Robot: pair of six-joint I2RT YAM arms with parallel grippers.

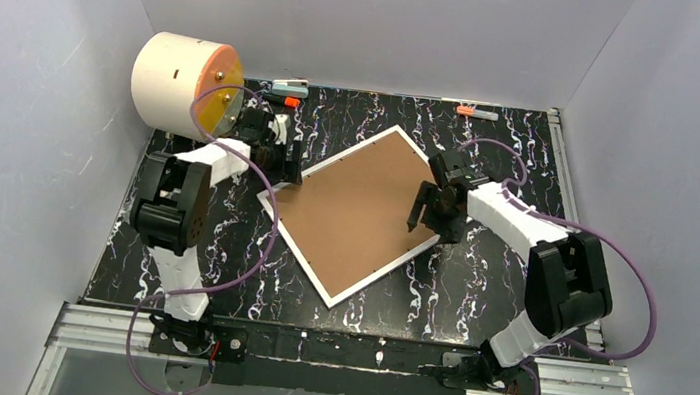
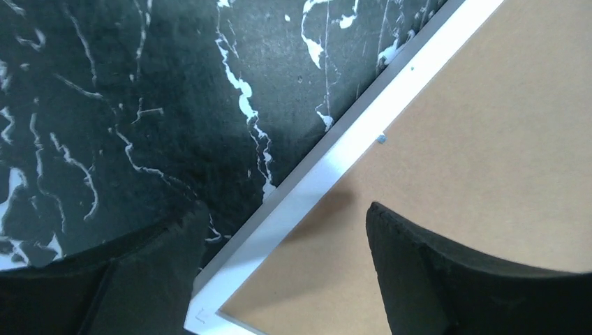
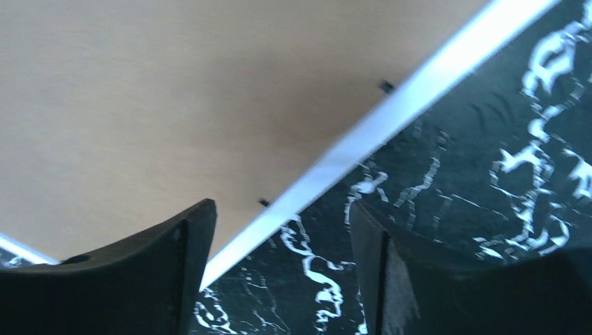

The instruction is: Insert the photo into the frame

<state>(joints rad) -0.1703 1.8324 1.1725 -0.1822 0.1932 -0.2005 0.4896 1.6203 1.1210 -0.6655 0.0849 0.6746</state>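
At the far left, a large white cylinder with an orange end face (image 1: 184, 83) lay on its side at the back corner of the black, white-veined marble-pattern surface (image 1: 476, 284).

Just right of it we saw the left gripper (image 2: 279, 216) with its jaws spread wide and nothing between them but air. It hung over the left corner of the large thin-edged white rectangular picture frame (image 2: 352, 139). One black finger (image 2: 139, 272) was above the surface and the other above the brown board back (image 1: 355, 208), so the white rim ran between them. A small grey tab (image 2: 380, 138) sat at the rim's inner edge.

The frame lay flat in the middle of the surface, back side up and turned like a diamond. The brown board filled it from rim to rim.

On the frame's right side the right gripper (image 3: 279, 209) was likewise parted and held nothing. Its left finger (image 3: 139, 272) hovered over the brown board and its right finger over the surface. The white rim and two small dark tabs (image 3: 385, 86) showed beside them.
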